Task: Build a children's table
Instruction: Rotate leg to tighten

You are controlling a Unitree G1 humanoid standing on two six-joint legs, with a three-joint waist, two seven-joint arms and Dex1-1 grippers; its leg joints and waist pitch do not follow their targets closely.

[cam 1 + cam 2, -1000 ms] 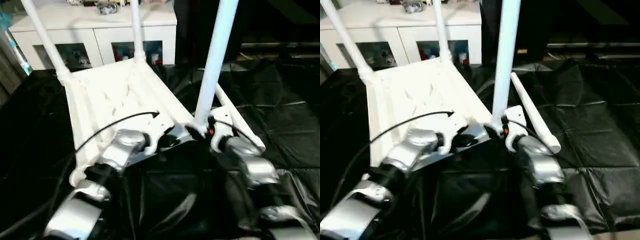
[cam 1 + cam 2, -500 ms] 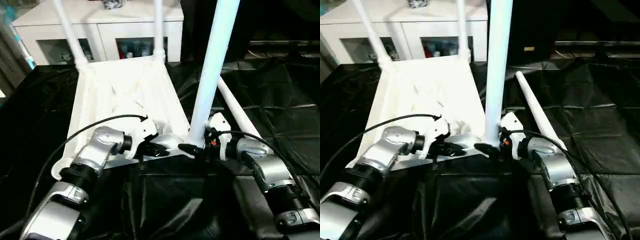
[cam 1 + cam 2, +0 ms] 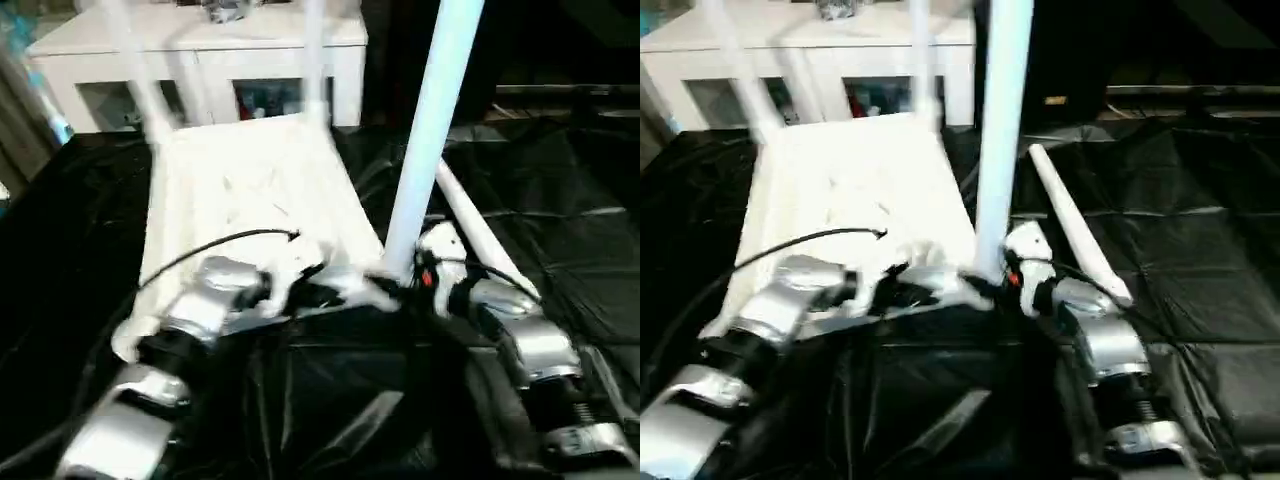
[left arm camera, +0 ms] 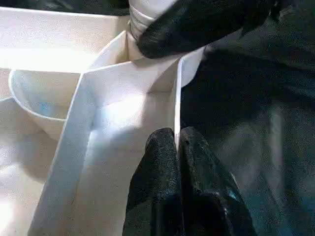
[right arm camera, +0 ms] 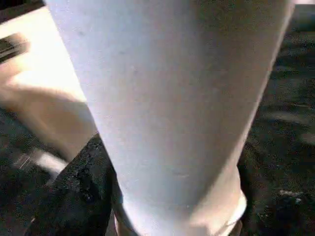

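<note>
Lying upside down on the black-draped counter [image 3: 560,240], the children's table [image 3: 240,190] has three legs standing up. The left claw [image 4: 177,147] is pinched closed on a thin rib of its near edge. The right claw [image 3: 400,285] straddles the base of the near upright leg [image 3: 430,130]; whether it grips cannot be told. A loose leg [image 3: 1075,225] lies beside.

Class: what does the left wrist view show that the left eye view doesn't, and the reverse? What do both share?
Left wrist view: the left claw pinched shut on a rim wall of the tabletop. Left eye view: two far legs standing, a loose leg on the black cloth, the cabinet. Both: the tabletop and the near upright leg with the right claw at its base.
</note>
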